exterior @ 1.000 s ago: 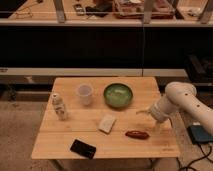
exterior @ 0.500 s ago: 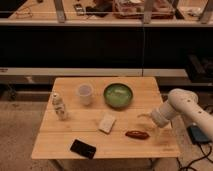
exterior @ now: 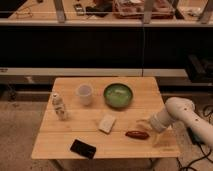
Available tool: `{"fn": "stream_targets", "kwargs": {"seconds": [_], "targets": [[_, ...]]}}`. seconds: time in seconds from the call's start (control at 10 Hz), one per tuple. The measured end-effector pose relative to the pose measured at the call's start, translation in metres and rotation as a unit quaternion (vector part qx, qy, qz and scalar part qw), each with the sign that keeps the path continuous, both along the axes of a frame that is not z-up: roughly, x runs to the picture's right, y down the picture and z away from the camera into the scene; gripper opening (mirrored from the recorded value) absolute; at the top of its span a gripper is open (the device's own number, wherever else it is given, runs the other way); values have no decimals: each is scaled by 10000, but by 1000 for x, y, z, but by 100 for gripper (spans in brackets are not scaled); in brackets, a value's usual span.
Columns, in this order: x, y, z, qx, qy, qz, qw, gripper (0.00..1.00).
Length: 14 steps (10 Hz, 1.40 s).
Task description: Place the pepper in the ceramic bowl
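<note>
Pepper (exterior: 136,134) looks light, smooth, slightly soft, so pinch it mid-length; claw (exterior: 144,125) just behind-right of pepper, released; bowl (exterior: 118,95) behind-left of pepper.

Light wooden worktop (exterior: 65,136). The ceramic bowl (exterior: 106,96) is glossy green, paler green inside. The cup (exterior: 84,93) is translucent white and the pepper (exterior: 136,134) dark red. A flat rectangular object (exterior: 82,148) is black, a block (exterior: 106,123) cream. The pale tool (exterior: 144,124) on the white arm (exterior: 176,112) sits lower right, beside the pepper.
</note>
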<state>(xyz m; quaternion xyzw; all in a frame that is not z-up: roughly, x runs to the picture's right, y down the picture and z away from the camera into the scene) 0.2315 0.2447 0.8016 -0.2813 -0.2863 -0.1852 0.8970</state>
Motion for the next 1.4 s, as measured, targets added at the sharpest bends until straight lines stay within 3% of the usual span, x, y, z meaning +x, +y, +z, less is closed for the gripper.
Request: {"fn": "stream_targets", "kwargs": {"seconds": [0.3,0.8,0.9,1.4], "targets": [[-7,17,3,-230,-28,48,9997,77],[-16,9,7,-353,-119,190,9991,26],[-18,6,8,-352,-131,203,9991,21],[-23,-20,5,-338,-250,450,9981,18]]}}
